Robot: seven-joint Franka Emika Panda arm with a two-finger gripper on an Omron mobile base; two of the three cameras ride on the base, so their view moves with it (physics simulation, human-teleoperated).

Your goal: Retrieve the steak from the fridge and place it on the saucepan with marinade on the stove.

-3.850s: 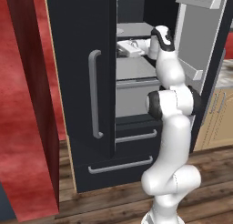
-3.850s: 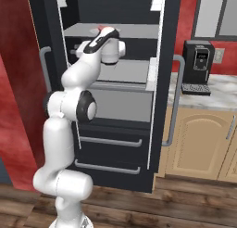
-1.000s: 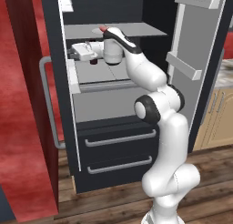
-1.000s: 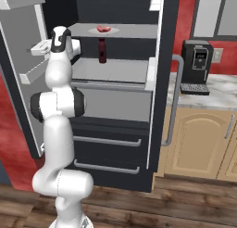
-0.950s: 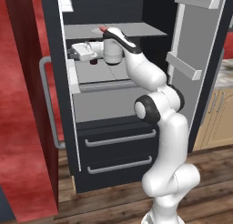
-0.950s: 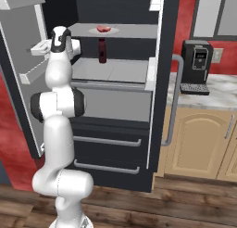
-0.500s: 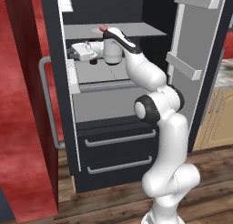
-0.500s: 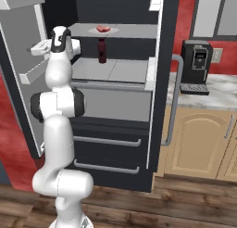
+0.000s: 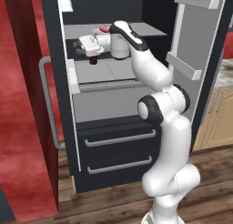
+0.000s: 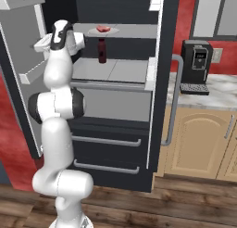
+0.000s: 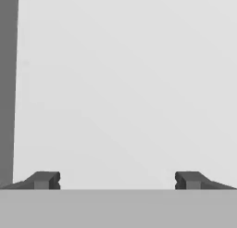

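I see the hand (image 11: 118, 180) spread wide, holding nothing, facing a pale surface inside the open fridge (image 10: 115, 143). Steak (image 10: 102, 28) lies on the top shelf (image 10: 134, 30), above a dark red bottle (image 10: 102, 51).

fridge (image 10: 115, 143): matt charcoal shell, smooth grey metal-look bar handles | shelves (image 10: 111, 70): smooth light grey, plastic-look | steak (image 10: 102, 28): pale pink-red, dull | bottle (image 10: 102, 51): dark red, slight sheen | floor (image 10: 176, 208): brown wood planks | cabinet (image 10: 194, 139): light wood, smooth | counter (image 10: 217, 90): pale marble-look, glossy | coffee machine (image 10: 196, 65): black, glossy
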